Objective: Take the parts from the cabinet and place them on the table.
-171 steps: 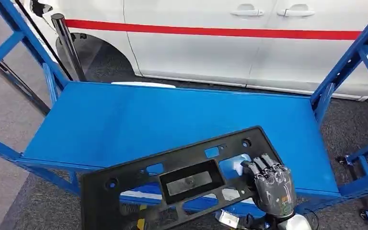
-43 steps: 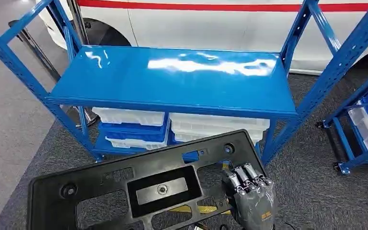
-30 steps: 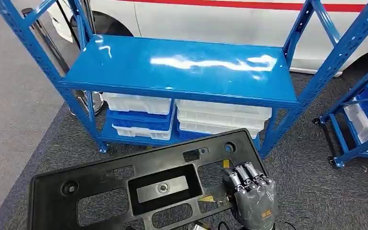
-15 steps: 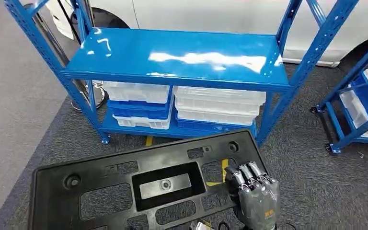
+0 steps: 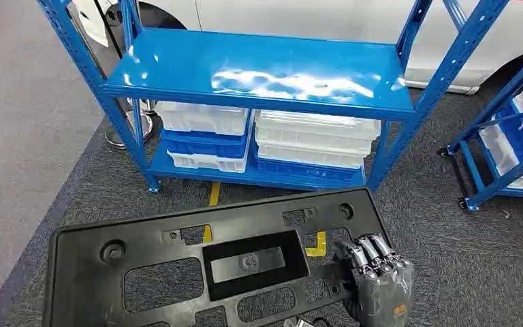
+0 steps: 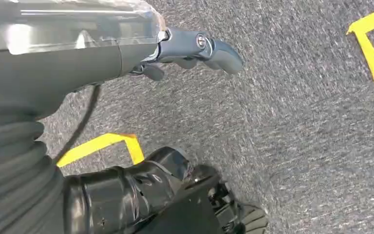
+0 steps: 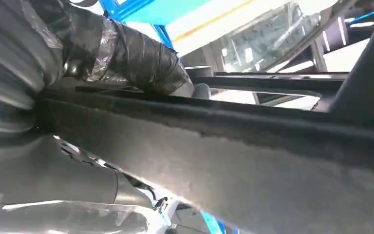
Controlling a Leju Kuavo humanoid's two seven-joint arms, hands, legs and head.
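Black plastic panel [image 5: 197,266], flat and wide, pierced by rectangular cut-outs and round holes, held level above the grey carpeted floor [image 5: 463,252], clear of the shelving. Right hand [image 5: 378,286] at the panel's right end, dark fingers [image 5: 368,248] curled over its near edge and gripping it; in the right wrist view, the panel's rough dark edge [image 7: 253,165] running across close to the camera with the taped thumb [image 7: 126,58] pressed on it. Left hand [image 6: 195,48] hanging over the carpet in the left wrist view, grey fingers extended, nothing seen in it.

Blue metal shelving unit [image 5: 265,71] beyond the panel's far edge, well apart from it; glossy upper shelf bare and reflecting light. White bins [image 5: 317,136] and blue bins [image 5: 204,146] stacked on the lower shelf, side by side. Second blue rack [image 5: 511,143] at the right edge, also carrying white bins. White vehicle body [image 5: 299,17] behind the shelving. Yellow floor tape [image 5: 212,194] on the carpet between the lower shelf and the panel, partly visible through the panel's cut-outs.
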